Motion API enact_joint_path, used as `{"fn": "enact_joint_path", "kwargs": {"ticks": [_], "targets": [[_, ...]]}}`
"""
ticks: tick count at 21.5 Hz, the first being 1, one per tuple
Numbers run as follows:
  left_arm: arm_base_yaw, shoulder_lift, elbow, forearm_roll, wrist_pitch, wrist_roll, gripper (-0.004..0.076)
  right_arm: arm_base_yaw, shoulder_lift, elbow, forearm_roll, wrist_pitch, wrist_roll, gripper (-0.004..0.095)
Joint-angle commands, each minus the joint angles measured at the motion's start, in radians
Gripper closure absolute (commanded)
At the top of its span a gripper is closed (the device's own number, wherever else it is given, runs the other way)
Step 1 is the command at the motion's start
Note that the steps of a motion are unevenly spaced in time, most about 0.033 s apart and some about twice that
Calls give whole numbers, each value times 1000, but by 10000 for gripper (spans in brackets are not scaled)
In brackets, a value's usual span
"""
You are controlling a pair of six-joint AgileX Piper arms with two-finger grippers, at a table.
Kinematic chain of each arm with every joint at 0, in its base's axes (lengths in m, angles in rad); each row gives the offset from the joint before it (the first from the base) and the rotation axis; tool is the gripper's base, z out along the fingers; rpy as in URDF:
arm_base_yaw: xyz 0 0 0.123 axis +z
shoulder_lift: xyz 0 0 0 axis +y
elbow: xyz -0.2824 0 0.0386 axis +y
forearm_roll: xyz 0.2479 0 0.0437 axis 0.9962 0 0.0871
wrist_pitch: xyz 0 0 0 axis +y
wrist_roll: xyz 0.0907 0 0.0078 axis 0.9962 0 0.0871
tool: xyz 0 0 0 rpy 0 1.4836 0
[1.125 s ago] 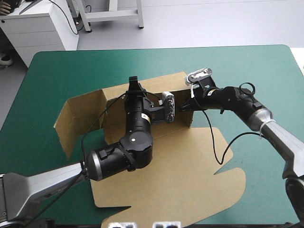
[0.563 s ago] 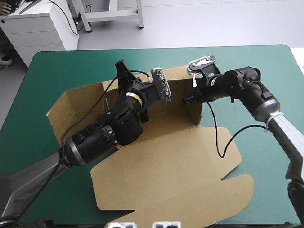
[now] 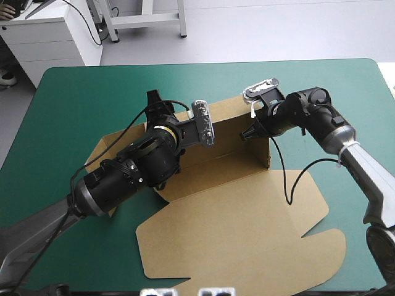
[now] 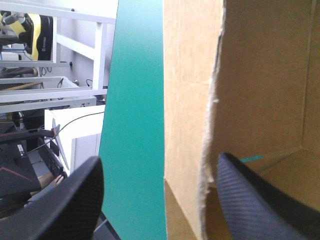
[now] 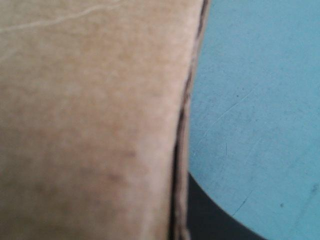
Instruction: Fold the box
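Note:
The brown box [image 3: 234, 222] lies on the teal-green cover [image 3: 92, 92], lid flat toward the near edge, back wall and right side wall raised. My left gripper [image 3: 158, 106] is at the back wall's left end. It is open in the left wrist view, its fingers [image 4: 65, 205] standing on either side of a torn upright board edge [image 4: 212, 120]. My right gripper [image 3: 249, 132] is shut on the right side wall. In its wrist view the board [image 5: 90, 125] fills most of the picture, with one black finger [image 5: 215, 220] behind the edge and the other hidden.
A white cabinet [image 3: 49, 37] stands beyond the table's far left corner. Bare teal-green cover [image 5: 260, 100] shows past the box's right wall and along the far side. The left arm's bulk hides the box's left wall.
The box has slid to the right and toward the near edge with the right gripper. The left gripper has barely moved and is still at the back wall's left end.

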Motion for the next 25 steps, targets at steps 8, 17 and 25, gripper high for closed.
{"fn": "enact_joint_path", "kwargs": {"ticks": [8, 17, 25], "targets": [[-20, -40, -39, 233, -27, -114, 716, -6, -44, -59, -109, 47, 36, 909], [479, -40, -333, -366, -71, -81, 713, -173, 21, -261, -65, 299, -21, 909], [708, -105, -290, -777, -140, 91, 732, -224, 233, -411, 50, 351, -69, 926]]}}
